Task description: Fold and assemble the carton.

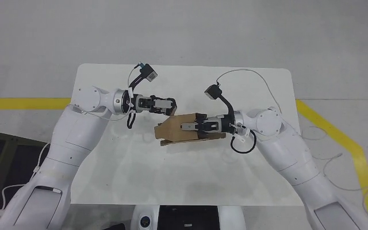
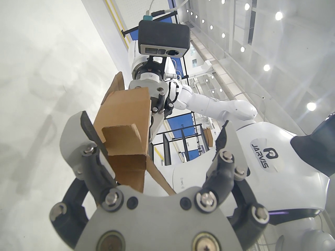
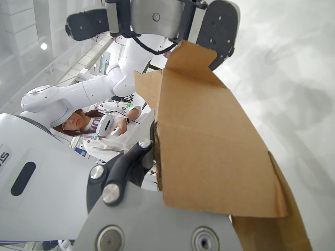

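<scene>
Right gripper: clamped on one wall of the carton, holding it over the middle of the table. The carton hangs well above the tabletop.

Left gripper: open, jaws spread wide, gripping nothing. It sits at the carton's far end from the right gripper. One of its pads lies against the edge of an end flap; the other stands well apart from the cardboard.

Carton: brown cardboard, opened into a rough tube. At the left gripper's end one small flap is bent partly inward and a longer flap sticks out loose. In the right wrist view, a flap corner at that end lies just beside one of the left gripper's pads.

Step in hand (judgement): body is formed and the work is on closing the end flaps. The right arm serves as the clamp, the left as the pusher.

Next move (judgement):
- Left pad should press the touched flap across the opening, along its crease.
- The right gripper's hold must not slip, or the tube will skew.
- Small flaps should go in before the long one.
- Push gently; the wall looks thin enough to buckle.
</scene>
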Controlling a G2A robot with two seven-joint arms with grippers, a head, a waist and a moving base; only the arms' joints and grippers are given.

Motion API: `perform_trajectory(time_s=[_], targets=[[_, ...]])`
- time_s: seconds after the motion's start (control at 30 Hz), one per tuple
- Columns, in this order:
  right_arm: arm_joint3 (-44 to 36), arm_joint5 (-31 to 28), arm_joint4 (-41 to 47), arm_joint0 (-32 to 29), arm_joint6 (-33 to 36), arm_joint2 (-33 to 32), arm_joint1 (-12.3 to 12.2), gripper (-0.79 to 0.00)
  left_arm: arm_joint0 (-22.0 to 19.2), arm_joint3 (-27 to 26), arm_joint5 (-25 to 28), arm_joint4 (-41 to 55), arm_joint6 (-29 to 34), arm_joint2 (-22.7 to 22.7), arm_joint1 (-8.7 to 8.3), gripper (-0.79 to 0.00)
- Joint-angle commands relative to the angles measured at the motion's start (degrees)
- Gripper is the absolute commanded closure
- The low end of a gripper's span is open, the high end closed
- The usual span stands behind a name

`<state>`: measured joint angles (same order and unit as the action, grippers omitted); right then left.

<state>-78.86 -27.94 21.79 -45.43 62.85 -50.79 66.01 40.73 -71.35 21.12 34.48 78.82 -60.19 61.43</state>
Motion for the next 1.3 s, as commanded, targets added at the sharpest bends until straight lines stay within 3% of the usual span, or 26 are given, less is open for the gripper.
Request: perform_trajectory(time_s=[0.0,0.4,1.27], targets=[[0.5,-0.2,0.1,0.4,0.1,0.4,0.2,0.000,0.1,-0.1,-0.1,0.1,0.3,0.0,0.01,-0.785],[3.0,-1.1,-0.8,0.2,-1.4,-1.9,0.1,0.000,-0.1,0.3,1.4,-2.7,-2.2,-1.2,-0.13,-0.785],[0.5,0.1,-12.7,-1.8,-18.5,-7.4,-0.2,0.000,1.6,-3.0,-0.4,-2.7,-0.4,-1.3,-0.30,-0.785]])
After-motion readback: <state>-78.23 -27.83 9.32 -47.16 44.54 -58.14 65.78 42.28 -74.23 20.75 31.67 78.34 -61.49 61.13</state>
